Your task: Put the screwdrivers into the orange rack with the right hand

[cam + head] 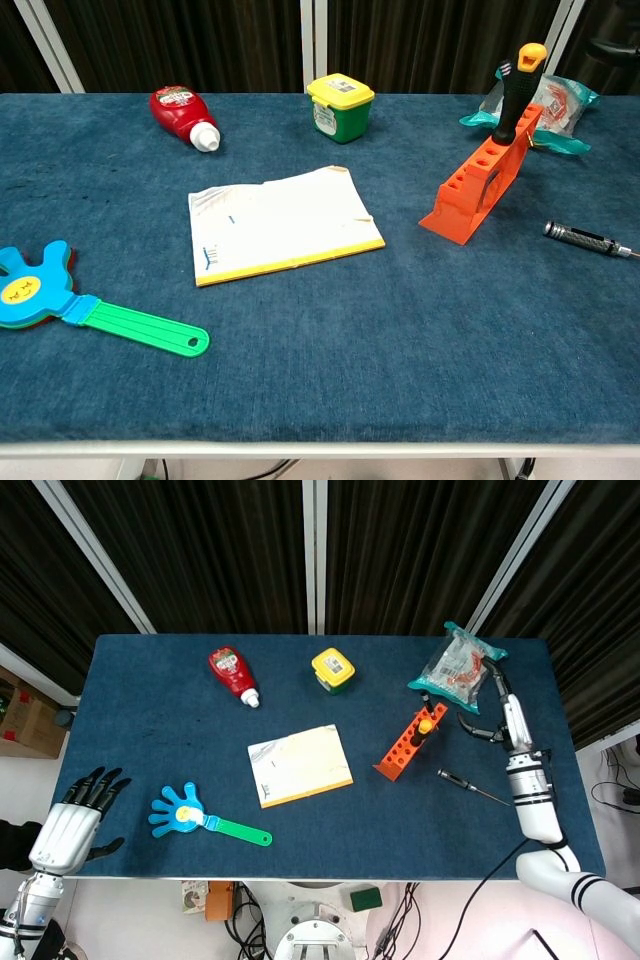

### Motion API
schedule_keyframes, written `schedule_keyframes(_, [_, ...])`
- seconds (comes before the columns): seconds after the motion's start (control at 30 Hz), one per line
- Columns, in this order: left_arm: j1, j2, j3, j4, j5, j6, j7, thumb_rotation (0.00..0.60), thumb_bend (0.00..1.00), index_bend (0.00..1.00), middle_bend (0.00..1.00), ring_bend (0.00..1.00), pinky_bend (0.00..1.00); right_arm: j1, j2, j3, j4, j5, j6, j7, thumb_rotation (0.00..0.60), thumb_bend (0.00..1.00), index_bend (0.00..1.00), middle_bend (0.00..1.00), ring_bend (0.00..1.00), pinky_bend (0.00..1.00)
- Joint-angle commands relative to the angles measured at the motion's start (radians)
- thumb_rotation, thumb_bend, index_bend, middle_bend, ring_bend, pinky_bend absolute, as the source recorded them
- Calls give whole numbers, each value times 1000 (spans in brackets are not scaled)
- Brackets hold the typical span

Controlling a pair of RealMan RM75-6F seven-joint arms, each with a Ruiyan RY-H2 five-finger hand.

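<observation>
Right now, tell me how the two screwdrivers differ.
The black-and-orange screwdriver stands upright in the far end of the orange rack; the metal screwdriver lies flat on the table, right of the rack. The first has a thick handle with an orange cap; the second is slim and dark. Neither is held.
</observation>
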Motion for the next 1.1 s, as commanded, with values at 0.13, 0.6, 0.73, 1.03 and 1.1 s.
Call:
schedule_keyframes(0.13, [-1,1,-2,0,-3,-1,-3,600,56,156,84,28,182,58,191,12,-236,4,-50,-413,457,426,179,123,0,0])
schedule_keyframes(0.6, [-1,3,-2,2,-4,-1,-7,600,56,156,84,28,183,158,320,2,-421,205,-224,-952,368,811,404,242,0,0])
schedule_keyframes(0.73, [-2,4,-3,3,-7,-3,-10,600,57,156,84,28,182,190,314,-5,-429,293,-261,-1052,368,825,418,245,0,0])
schedule_keyframes(1.03, [-2,5,-3,5,-7,-2,-16,600,56,156,84,27,182,226,229,-1,-356,362,-303,-990,369,831,309,239,0,0])
schedule_keyframes(1.1, [-2,5,-3,6,-6,-1,-17,600,56,156,84,27,183,231,216,-1,-339,359,-311,-966,369,831,300,239,0,0])
